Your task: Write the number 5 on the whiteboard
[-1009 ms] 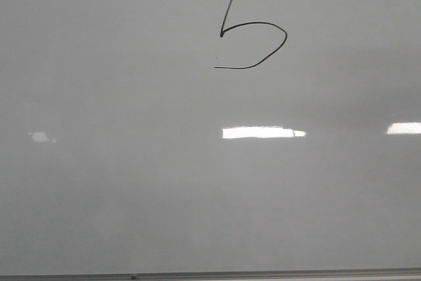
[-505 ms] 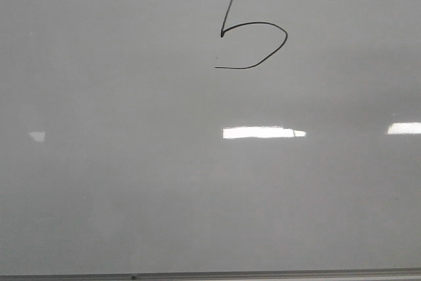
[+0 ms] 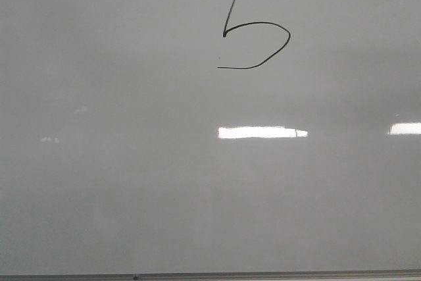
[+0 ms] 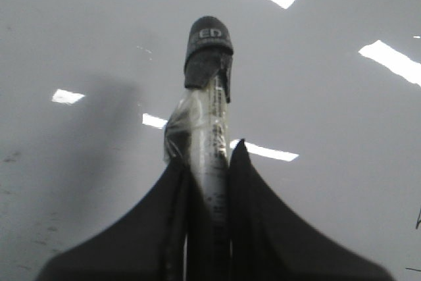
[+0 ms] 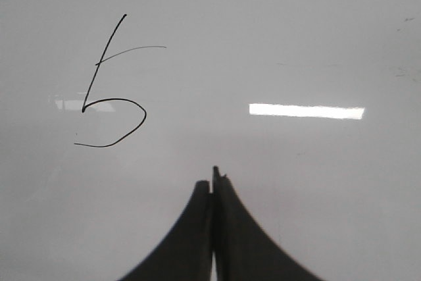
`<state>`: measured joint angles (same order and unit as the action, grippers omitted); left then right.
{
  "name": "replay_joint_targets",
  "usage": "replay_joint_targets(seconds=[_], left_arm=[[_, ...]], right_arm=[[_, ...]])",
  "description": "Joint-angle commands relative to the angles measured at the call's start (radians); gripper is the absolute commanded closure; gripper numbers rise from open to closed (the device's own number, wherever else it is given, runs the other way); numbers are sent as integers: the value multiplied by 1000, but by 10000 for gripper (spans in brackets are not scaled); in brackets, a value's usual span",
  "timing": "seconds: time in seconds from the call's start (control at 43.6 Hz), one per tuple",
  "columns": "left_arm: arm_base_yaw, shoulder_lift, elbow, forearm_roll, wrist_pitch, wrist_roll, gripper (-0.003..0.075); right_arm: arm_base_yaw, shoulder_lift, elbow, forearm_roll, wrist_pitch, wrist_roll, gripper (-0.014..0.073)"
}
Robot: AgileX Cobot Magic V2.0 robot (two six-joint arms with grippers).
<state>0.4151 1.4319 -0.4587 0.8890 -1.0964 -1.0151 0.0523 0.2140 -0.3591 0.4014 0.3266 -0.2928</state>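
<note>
The whiteboard (image 3: 197, 189) fills the front view, glossy pale grey. The number 5 (image 3: 258, 23) is drawn in thin black line near its top centre, with a slanted stem, a faint top bar and a rounded belly. In the right wrist view the number 5 (image 5: 118, 100) lies on the whiteboard (image 5: 296, 182), off to one side of my right gripper (image 5: 212, 179), which is shut and empty. My left gripper (image 4: 209, 154) is shut on a marker (image 4: 209, 103) with a black end (image 4: 209, 44), held over the whiteboard (image 4: 342, 162). Neither gripper shows in the front view.
A thin grey frame edge (image 3: 263, 274) runs along the near side of the board. Bright rectangular light reflections (image 3: 262, 132) lie on the board's surface, another at the right (image 3: 404, 128).
The 5 sits a few pixels to the right in the front view. The small bright reflection at the left has faded to faint specks.
</note>
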Motion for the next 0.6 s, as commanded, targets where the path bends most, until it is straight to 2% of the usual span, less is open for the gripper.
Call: replay_joint_targets(seconds=[0.0, 0.069, 0.183, 0.367, 0.573], left_arm=[[22, 8, -42, -12, -101, 7, 738], [26, 33, -60, 4, -100, 17, 738], [29, 85, -95, 4, -106, 112, 738], [29, 164, -141, 0, -107, 122, 740], [18, 197, -151, -30, -99, 224, 735]], right_arm=[[-4, 8, -26, 10, -77, 3, 664], [-4, 8, -26, 10, -77, 3, 664], [-4, 8, -26, 10, -77, 3, 664], [-4, 8, -26, 10, -77, 3, 664], [-4, 8, -26, 10, -77, 3, 664]])
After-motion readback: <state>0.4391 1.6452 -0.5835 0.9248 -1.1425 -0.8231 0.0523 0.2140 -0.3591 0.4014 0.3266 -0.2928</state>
